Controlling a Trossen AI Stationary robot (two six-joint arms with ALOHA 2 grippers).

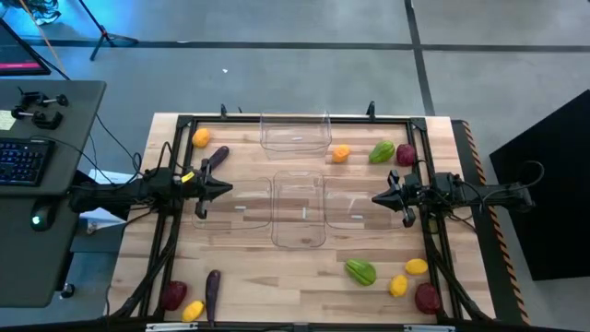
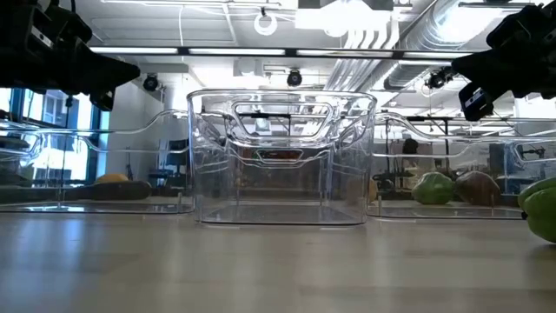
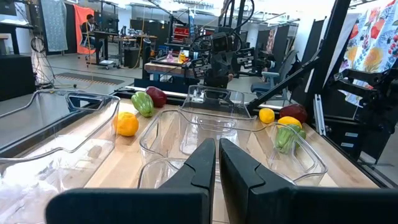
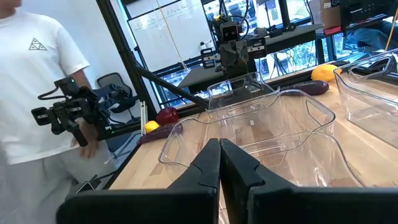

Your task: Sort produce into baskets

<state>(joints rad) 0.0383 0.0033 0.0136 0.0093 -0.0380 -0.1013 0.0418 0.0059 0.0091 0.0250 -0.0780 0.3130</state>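
Left gripper (image 1: 225, 190) fingers pressed together, holding nothing, above the left basket (image 1: 235, 210); orange (image 1: 201, 138) and eggplant (image 1: 217, 159) behind it, more produce at the near-left corner. Centre basket (image 1: 300, 214) mid-table, another basket (image 1: 296, 133) at the far edge. Right gripper (image 1: 376, 197) fingers pressed together, holding nothing, over the right basket (image 1: 355, 210); green piece (image 1: 360, 271) and lemons near-right.

No readable text anywhere – no brands, numbers or labels. Only marks: small triangle logo on person's white shirt (image 4: 38, 44), illegible – whiteboard (image 4: 163, 25) behind has faint scribbles, can't make out. Fruit-print banner (image 3: 373, 43), pictures only.
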